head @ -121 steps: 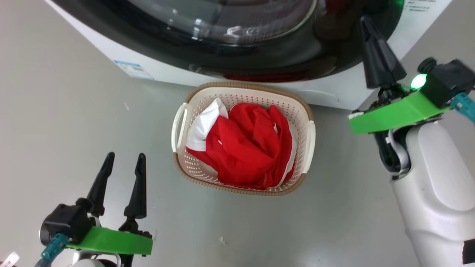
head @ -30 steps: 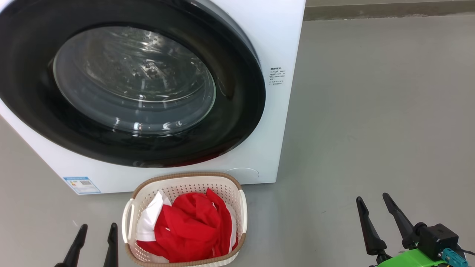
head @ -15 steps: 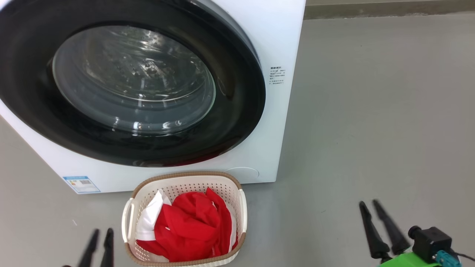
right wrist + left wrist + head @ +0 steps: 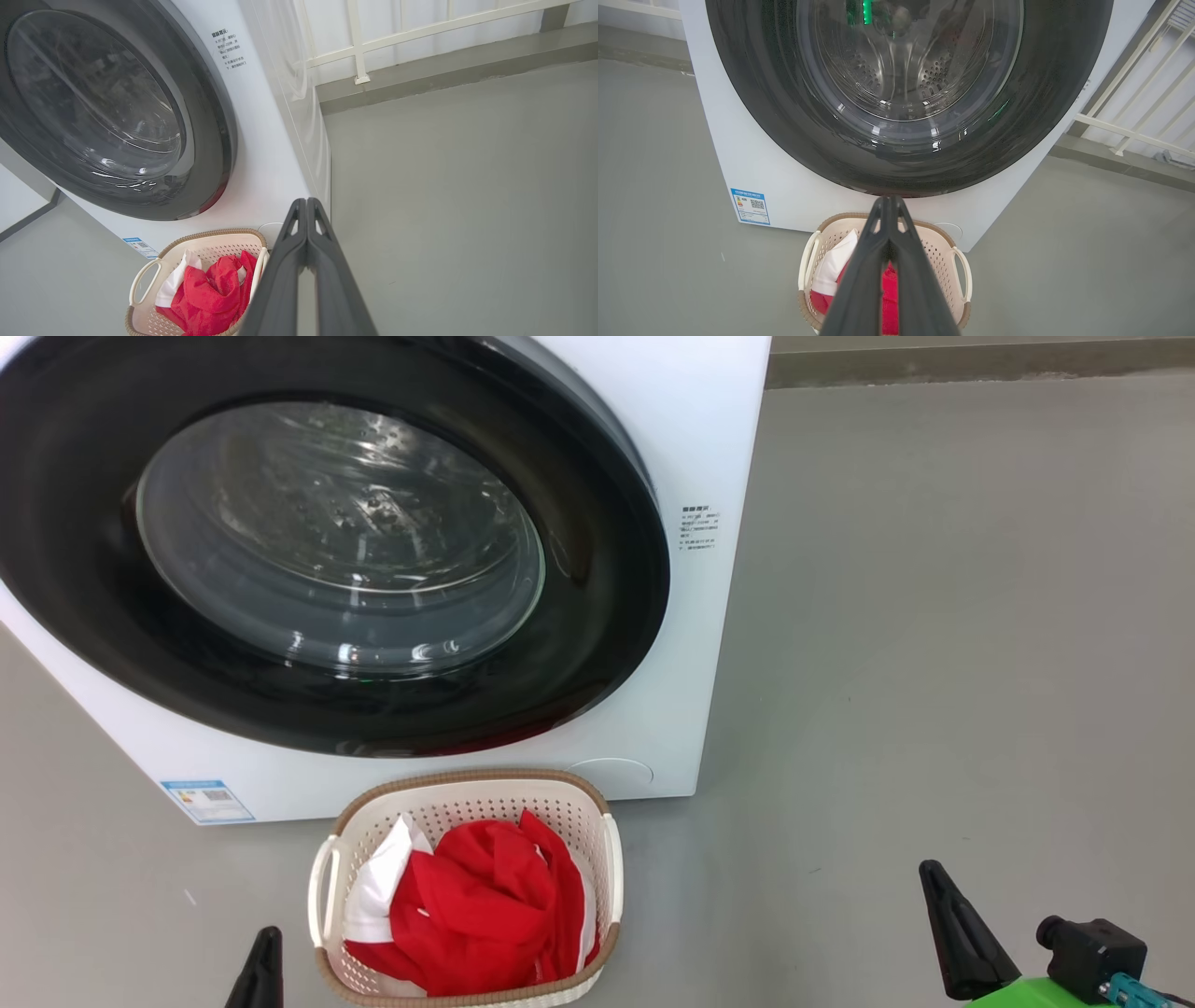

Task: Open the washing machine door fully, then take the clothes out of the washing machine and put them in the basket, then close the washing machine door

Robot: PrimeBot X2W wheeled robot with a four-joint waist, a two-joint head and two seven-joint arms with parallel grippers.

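1. Behind the basket (image 4: pixel 467 774), in the head view, the washing machine (image 4: pixel 719 429) has its door (image 4: pixel 616 616) closed; the clothes (image 4: pixel 485 915) (red and white) lie inside the basket.
2. Left wrist view: the left gripper (image 4: pixel 888 199) is pinched together, empty, near the basket.
3. Right wrist view: the right gripper (image 4: pixel 306 201) is likewise closed on nothing, right of the basket.

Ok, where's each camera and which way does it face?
Head view: on the head, looking down at the washing machine door and basket; left fingers, right fingers at bottom corners.
Left wrist view: left wrist, facing the door squarely; shut left fingers overlap the basket.
Right wrist view: right wrist, facing the door obliquely; shut right fingers.
Shared by all: door and basket.
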